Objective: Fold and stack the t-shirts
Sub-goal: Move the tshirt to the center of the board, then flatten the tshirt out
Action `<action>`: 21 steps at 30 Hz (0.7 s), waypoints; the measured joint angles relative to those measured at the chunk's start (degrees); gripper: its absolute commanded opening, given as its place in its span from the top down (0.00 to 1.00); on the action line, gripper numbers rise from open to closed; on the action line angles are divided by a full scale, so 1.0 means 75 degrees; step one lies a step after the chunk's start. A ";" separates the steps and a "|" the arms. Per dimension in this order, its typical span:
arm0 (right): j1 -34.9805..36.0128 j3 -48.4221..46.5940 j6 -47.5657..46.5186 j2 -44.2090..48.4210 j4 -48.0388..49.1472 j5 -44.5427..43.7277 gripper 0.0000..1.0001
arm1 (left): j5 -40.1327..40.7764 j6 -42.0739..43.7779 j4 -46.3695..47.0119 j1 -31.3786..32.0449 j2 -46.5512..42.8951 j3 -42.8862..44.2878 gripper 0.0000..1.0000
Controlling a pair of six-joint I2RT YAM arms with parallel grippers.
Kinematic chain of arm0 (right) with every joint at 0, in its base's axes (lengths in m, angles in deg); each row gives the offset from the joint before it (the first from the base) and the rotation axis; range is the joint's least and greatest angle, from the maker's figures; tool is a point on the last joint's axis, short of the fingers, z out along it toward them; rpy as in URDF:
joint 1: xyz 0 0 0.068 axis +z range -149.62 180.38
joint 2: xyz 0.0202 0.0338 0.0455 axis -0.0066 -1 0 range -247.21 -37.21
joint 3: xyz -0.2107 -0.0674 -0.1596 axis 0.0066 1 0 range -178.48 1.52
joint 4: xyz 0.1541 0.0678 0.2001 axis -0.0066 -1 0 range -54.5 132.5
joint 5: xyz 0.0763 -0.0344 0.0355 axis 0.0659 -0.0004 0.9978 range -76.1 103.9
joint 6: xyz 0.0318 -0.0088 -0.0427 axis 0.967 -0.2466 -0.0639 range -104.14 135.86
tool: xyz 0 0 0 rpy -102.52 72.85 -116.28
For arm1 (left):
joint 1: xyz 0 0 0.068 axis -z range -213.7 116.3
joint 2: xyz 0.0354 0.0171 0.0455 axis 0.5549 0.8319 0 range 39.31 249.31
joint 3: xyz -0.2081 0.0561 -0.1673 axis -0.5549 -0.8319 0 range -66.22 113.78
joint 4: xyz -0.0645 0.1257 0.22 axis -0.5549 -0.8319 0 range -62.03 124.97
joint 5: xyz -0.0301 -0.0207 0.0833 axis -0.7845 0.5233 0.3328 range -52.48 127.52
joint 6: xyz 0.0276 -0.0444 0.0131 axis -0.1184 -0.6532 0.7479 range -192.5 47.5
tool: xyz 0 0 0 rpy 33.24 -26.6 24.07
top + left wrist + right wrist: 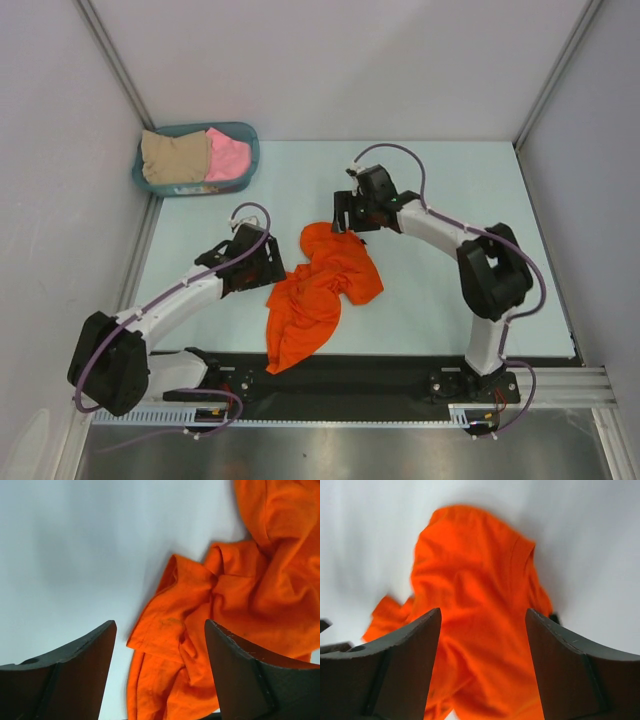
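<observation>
Orange shirt: lies crumpled and unfolded at the middle of the table, one end trailing toward the near edge, the other bunched toward the far side.
Beige shirt: in the basket, on its left side.
Pink shirt: in the same basket, on the right, touching the beige one.
Basket: teal, at the far left corner of the table, well apart from the orange shirt.
Left gripper: low over the left edge of the orange shirt. Its jaws are spread wide with nothing clamped between them, and the wrist view shows a folded hem of orange cloth below the gap.
Right gripper: at the far end of the orange shirt. Its jaws are likewise wide apart and grip nothing, with a raised hump of orange cloth under the gap.
Contact: the right wrist view is blurred, so whether the fingers brush the cloth cannot be told.
Arms: one on each side of the orange shirt, both reaching inward.
</observation>
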 measured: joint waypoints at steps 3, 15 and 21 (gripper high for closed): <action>0.0032 -0.0848 -0.0323 -0.0889 -0.0195 -0.0411 0.27 | 0.0082 -0.0114 0.0187 -0.0099 0.0207 -0.0035 0.23; 0.0026 -0.1941 -0.1122 -0.2468 -0.0481 -0.1454 0.55 | -0.0644 -0.0058 0.1288 -0.0318 0.1955 -0.0038 0.53; -0.0020 -0.2174 -0.1169 -0.2664 -0.0516 -0.1323 1.00 | -0.1067 0.0102 0.1588 -0.0458 0.2107 -0.0038 1.00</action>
